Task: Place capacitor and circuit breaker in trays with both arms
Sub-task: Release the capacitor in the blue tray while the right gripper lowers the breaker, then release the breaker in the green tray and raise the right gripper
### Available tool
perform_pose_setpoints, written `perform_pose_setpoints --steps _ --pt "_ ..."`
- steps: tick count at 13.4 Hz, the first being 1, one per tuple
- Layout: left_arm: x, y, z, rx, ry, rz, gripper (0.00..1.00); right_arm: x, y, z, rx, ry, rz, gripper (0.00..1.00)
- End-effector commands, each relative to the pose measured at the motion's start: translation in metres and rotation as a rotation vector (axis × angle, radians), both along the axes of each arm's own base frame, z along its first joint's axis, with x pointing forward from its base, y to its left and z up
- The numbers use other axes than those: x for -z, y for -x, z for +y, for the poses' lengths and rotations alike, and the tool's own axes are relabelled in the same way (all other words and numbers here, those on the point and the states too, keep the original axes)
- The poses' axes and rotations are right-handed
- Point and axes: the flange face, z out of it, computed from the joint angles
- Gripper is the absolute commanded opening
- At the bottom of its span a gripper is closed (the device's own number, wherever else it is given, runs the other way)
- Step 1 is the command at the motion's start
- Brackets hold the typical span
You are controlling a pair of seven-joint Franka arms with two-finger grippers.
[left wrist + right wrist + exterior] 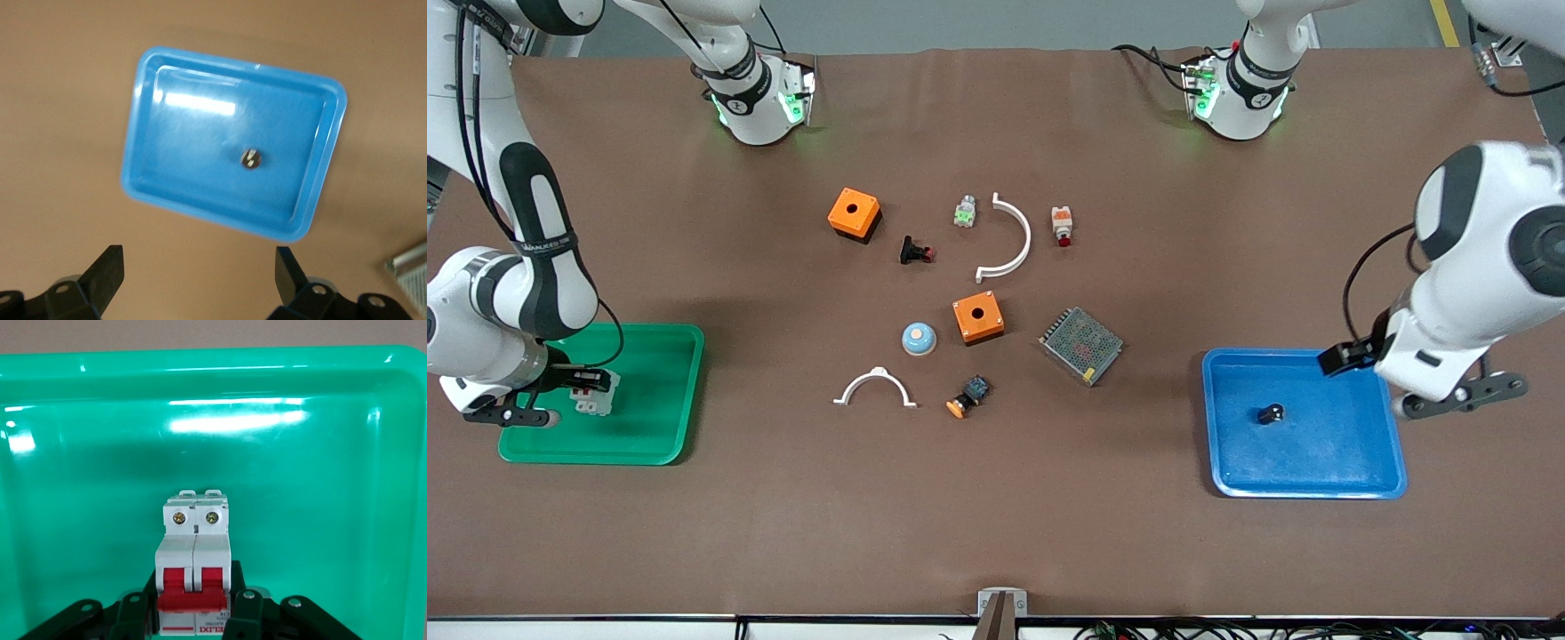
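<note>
Already the tiny black silver-ended capacitor (1271, 413) lies in the blue plastic tray (1352, 476), beneath the left claw (199, 275), spread wide. Meanwhile the right claw (560, 391) grips the light-grey, red-levered circuit breaker (596, 396) over the green plastic tray (667, 391); next it should lower and let go.

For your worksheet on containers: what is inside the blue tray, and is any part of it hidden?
The blue tray holds only the capacitor, lying loose on its floor. The left gripper hangs open above. In the front view, the left arm covers one corner.

The tiny black cylindrical capacitor (1271, 413) lies in the blue plastic tray (1352, 480) at the left arm's end. The light-grey rectangular circuit breaker (596, 396) is held over the green plastic tray (663, 436) at the right arm's end.
</note>
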Motion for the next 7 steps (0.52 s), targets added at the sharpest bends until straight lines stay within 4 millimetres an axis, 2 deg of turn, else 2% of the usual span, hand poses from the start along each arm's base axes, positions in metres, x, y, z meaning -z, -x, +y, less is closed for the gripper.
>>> perform_pose_setpoints --steps 1,2,3,4,5,7 --pt "-0.047 0.02 -0.006 0.061 -0.018 0.047 1.0 0.0 -0.001 -0.008 -0.008 -0.048 -0.006 0.03" --pt "-0.067 0.031 -0.007 0.066 -0.006 0.037 1.0 0.001 -0.001 -0.008 -0.007 -0.05 -0.005 0.04" --pt "-0.08 0.04 -0.007 0.062 0.007 0.045 1.0 0.001 -0.001 -0.007 -0.008 -0.05 -0.005 0.15" --pt "-0.086 0.049 -0.002 0.058 0.005 0.077 1.0 0.0 -0.001 -0.008 -0.006 -0.05 -0.006 0.53" --pt "-0.096 0.058 0.008 0.06 0.005 0.101 1.0 0.002 -0.002 -0.008 -0.004 -0.051 -0.005 1.0" --pt "-0.124 0.069 0.02 0.112 0.049 0.076 1.0 -0.001 -0.003 -0.009 -0.006 -0.049 -0.008 1.0"
